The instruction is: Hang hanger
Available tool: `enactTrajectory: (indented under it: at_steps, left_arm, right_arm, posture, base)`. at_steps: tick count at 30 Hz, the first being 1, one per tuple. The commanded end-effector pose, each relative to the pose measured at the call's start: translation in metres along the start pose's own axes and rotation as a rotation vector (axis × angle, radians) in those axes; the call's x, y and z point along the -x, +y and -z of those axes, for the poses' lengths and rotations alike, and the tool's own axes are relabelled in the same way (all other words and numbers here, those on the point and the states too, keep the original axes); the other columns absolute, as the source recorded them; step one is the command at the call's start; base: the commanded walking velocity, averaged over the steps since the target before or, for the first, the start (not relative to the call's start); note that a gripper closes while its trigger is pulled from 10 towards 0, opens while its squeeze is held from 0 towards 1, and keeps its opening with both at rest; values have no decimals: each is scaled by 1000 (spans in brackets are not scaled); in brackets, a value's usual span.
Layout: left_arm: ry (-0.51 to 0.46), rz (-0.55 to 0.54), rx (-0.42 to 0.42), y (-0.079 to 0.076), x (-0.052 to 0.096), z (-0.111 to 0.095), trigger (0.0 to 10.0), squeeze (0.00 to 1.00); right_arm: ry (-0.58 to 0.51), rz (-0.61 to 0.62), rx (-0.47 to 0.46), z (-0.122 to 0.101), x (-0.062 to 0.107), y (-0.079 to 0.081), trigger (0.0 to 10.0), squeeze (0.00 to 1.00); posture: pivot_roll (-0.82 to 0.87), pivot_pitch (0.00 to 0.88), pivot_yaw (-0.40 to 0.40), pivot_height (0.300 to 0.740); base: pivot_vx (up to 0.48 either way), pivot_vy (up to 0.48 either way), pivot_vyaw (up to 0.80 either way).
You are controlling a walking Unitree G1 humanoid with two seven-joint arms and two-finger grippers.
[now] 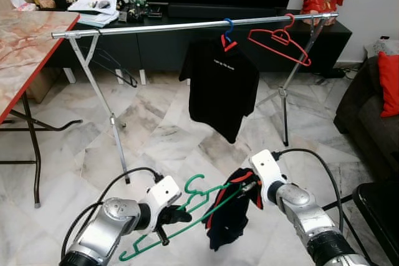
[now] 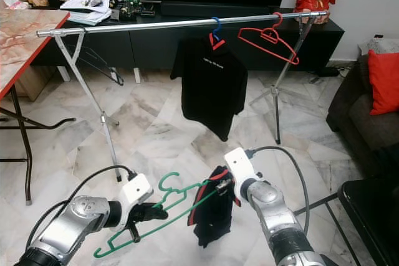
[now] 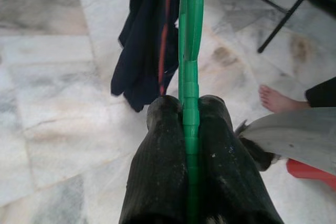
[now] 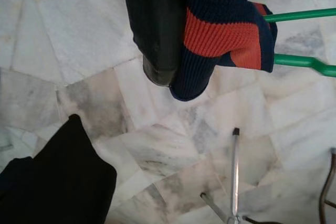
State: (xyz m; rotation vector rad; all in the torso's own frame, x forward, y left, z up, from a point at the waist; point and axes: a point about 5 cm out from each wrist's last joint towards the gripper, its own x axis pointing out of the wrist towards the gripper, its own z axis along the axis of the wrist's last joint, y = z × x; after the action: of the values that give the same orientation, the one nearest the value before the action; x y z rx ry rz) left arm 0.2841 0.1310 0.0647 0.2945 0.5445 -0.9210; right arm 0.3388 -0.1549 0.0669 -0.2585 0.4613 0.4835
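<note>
hanger: green, held low over the marble floor, in front of the rail
shirt: dark with red trim, drooping off the hanger's far end
left gripper: jaws clenched on the hanger's bar
right gripper: jaws pinching the shirt's collar
rail: already has a black tee and an empty red hanger
</note>
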Motion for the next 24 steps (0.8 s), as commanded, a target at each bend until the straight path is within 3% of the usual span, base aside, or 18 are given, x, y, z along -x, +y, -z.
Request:
enactTrajectory:
  at_steps: [1,11,15,24]
  left_arm:
    - [3,-51,-22,6,0,-1,10000,0]
    - [-2,-84,-17,9,-3,-2,10000,0]
    - [-9,-96,-20,9,-6,-1,10000,0]
    - [2,-222,-35,20,-8,-2,10000,0]
  right_arm:
    - [-50,-4,-5,-13,1,-1,10000,0]
    - [-46,-4,1,-11,2,-1,10000,0]
    - [-43,-69,27,-15,2,6,10000,0]
    - [-62,-22,15,-20,2,3,10000,0]
  posture:
    - [29,85,-55,740]
    - [28,84,-56,740]
    - [27,86,-57,740]
    - [24,87,-57,740]
  base:
    - [0,0,0]
    - [0,0,0]
    - [0,0,0]
    - [0,0,0]
